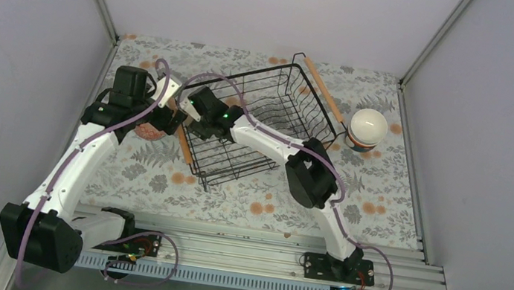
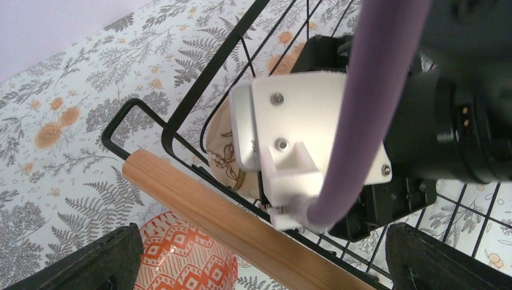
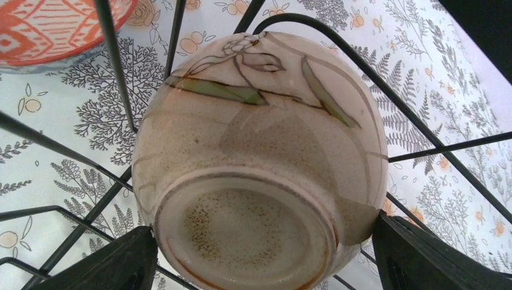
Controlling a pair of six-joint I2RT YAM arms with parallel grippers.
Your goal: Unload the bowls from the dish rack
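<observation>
- The step in hand, as I judge it, is lifting the beige bowl [image 3: 259,121] out of the dish rack [image 1: 248,75] with the right gripper [image 3: 264,226].
- In the right wrist view the bowl fills the centre of the frame, tipped so that its foot ring faces the camera, with black rack wires crossing behind and beside it.
- The right gripper is spread wide, one finger at the lower left and one at the lower right of that frame. Each is beside a flank of the bowl, but it is not yet pinching the bowl across its belly.
- To do this well, the hold should sit below the widest part of the rounded wall, because a glazed curve can squirt out of the fingers.
- The lift should go straight away from the wires first, since one wire arches over the bowl's upper right and another runs down its left.
- The left gripper [image 2: 265,266] hangs wide apart and holds nothing. It is above the wooden handle [image 2: 223,220] at the rack's end.
- The orange bowl [image 2: 181,260] stands on the desk [image 1: 397,201] just outside that handle, at the bottom left of the left wrist view.
- A white bowl [image 1: 368,124] is at the right of the top view, outside the rack.
- The two wrists are close together, so the carry-out path should swing clear of the left arm.
</observation>
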